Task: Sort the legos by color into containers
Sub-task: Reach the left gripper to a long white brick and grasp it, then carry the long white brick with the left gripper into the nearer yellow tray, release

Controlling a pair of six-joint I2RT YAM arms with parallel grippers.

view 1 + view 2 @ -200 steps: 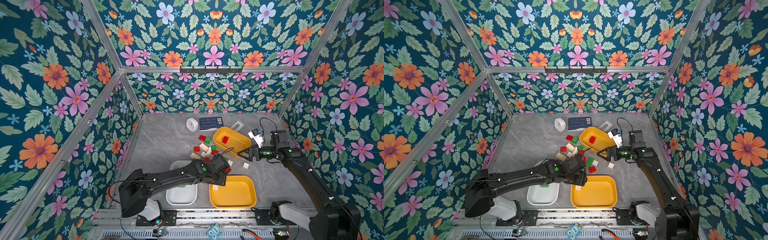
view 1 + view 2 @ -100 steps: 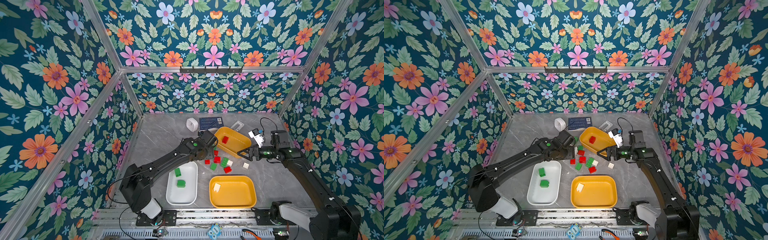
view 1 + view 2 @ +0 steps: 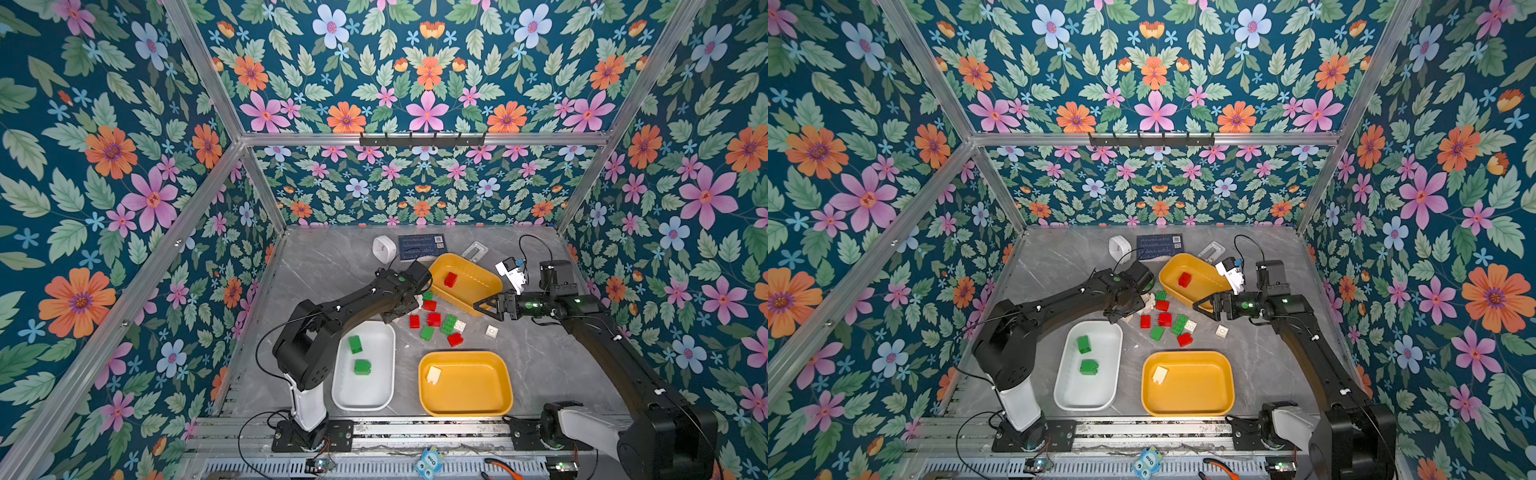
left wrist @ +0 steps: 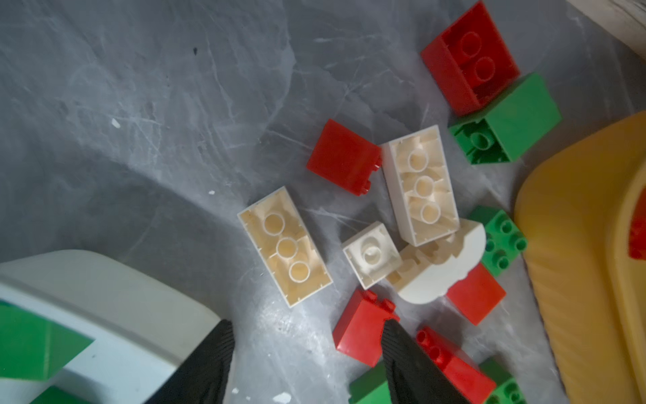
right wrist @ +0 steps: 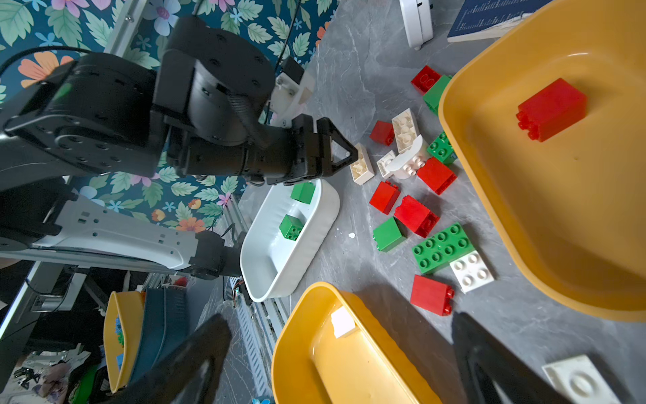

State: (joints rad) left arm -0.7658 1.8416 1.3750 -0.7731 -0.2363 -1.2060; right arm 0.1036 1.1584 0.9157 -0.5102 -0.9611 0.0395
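Loose red, green and cream legos [image 3: 434, 319] lie in a pile mid-table. In both top views, the white container [image 3: 365, 390] holds two green bricks, the near yellow container [image 3: 473, 386] one cream brick [image 3: 433, 375], and the far yellow container [image 3: 473, 286] one red brick [image 3: 450, 279]. My left gripper [image 4: 307, 349] hangs open over bare table at the pile's left edge. A red brick [image 4: 360, 332] lies against one finger and cream bricks [image 4: 285, 246] lie just ahead. My right gripper [image 3: 482, 306] hovers open and empty beside the far yellow container, right of the pile.
A white rounded gadget [image 3: 383, 248], a dark QR card [image 3: 420, 246] and a small clear case [image 3: 474, 251] lie along the back wall. A lone cream brick [image 3: 491, 331] sits right of the pile. Floral walls enclose the table on three sides.
My left arm has swung from over the two near containers back to the pile's left side, uncovering the white container. The right arm has not moved.
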